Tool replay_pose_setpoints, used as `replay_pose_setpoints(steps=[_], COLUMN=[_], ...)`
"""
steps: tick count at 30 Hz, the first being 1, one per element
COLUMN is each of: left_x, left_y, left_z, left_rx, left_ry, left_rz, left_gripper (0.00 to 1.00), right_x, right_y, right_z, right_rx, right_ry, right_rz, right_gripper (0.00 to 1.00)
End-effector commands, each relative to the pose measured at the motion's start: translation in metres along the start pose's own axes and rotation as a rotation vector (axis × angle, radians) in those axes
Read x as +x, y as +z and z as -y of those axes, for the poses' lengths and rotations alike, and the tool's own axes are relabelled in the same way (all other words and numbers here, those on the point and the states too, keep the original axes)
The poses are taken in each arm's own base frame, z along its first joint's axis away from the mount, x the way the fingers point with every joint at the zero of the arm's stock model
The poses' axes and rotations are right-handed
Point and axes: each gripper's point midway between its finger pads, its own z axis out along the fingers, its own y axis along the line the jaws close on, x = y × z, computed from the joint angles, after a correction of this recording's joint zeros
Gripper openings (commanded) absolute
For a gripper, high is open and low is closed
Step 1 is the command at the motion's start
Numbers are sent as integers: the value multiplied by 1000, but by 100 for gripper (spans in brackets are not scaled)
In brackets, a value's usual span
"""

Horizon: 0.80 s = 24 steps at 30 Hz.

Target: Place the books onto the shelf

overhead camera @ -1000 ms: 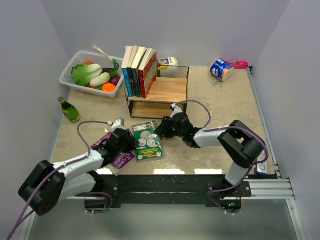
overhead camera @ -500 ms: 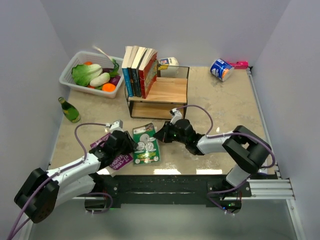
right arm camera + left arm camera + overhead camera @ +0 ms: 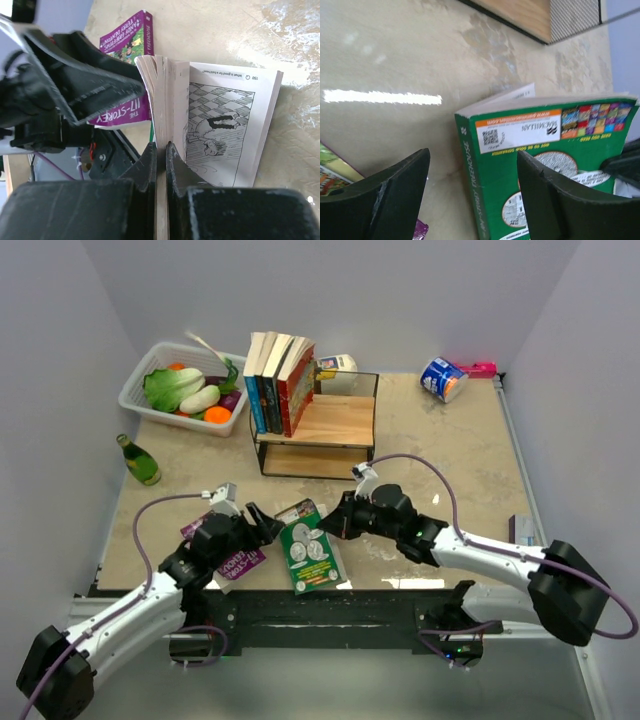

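Observation:
A green book (image 3: 312,548) is held up, tilted, near the table's front, partly fanned open. My right gripper (image 3: 340,524) is shut on a wad of its cream pages (image 3: 161,95), and a loose illustrated page (image 3: 225,130) spreads to the right. My left gripper (image 3: 264,524) stands open just left of the book, and the green cover (image 3: 540,165) lies between its fingers (image 3: 387,192) without touching them. A purple book (image 3: 226,558) lies flat under my left arm. Four books (image 3: 278,380) stand upright on the left of the shelf (image 3: 340,422).
A white basket (image 3: 136,390) of vegetables sits at the back left, with a green bottle (image 3: 140,461) in front of it. A blue-and-white can (image 3: 442,378) and a pink object (image 3: 481,368) lie at the back right. A white jar (image 3: 336,364) stands behind the shelf.
My left gripper opened, let go of the green book and rose a little. My right gripper shut on the book's pages and dragged it nearer, turning it.

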Motion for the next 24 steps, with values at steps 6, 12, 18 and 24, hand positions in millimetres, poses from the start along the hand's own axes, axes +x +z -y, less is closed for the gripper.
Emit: replay_pose_setpoints(steps=[6, 12, 18, 24], left_x=[51, 42, 48, 53], left_y=[-18, -35, -31, -34], left_z=[38, 68, 66, 56], left_rx=[415, 612, 595, 584], left_ry=[-62, -68, -46, -71], left_rz=[-146, -102, -144, -131], left_gripper=[76, 78, 78, 79], right_x=[-27, -28, -33, -52], right_y=[-21, -24, -33, -50], right_z=[-39, -55, -73, -96], right_rx=[-98, -169, -236, -268], right_ry=[16, 46, 61, 25], right_rz=[59, 53, 53, 80], right_gripper=[0, 0, 0, 0])
